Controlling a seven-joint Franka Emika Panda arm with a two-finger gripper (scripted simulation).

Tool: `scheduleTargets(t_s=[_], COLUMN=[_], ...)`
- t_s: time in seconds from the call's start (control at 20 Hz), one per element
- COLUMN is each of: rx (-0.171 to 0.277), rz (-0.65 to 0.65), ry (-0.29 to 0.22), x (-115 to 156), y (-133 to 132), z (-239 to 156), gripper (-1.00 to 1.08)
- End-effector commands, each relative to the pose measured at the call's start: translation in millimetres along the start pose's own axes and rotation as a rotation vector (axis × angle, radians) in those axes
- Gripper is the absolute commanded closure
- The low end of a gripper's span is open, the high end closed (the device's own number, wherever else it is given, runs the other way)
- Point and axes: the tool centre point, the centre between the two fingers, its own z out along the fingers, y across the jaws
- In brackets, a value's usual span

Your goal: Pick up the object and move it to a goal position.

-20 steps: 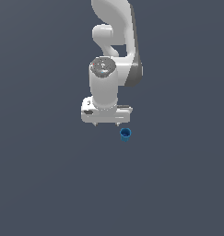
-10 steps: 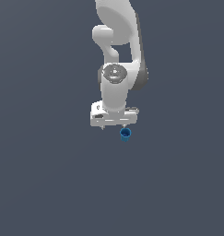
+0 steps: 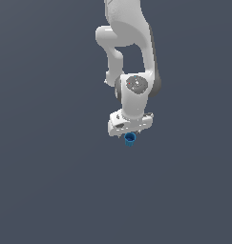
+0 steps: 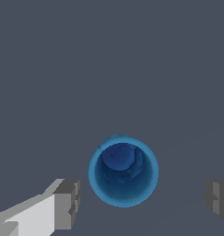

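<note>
The object is a small blue cup (image 3: 130, 138), upright on the dark grey floor, its open mouth seen from above in the wrist view (image 4: 123, 171). My white gripper (image 3: 130, 132) hangs right over it in the exterior view, the cup's top showing just below its hand. In the wrist view my gripper (image 4: 141, 200) is open: one grey fingertip (image 4: 67, 203) and the other (image 4: 218, 198) stand on either side of the cup with clear gaps, touching nothing.
The white arm (image 3: 129, 52) rises from the gripper to the top of the exterior view. A plain dark grey floor (image 3: 50, 181) lies all around the cup.
The arm has swung toward the exterior view's right and the hand has turned and come over the cup. The cup has not moved.
</note>
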Motion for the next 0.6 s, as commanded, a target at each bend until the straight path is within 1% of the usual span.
scheduleTargets(t_s=[0.0,0.3,0.55], rx=[0.0,0.001,0.001], rz=[-0.022,-0.026,-0.027], ry=[0.005,0.005,0.005], x=[0,0,0], y=[-7,-9,-9], z=[5,7,22], gripper=[-0.92,-0.92,-0.92])
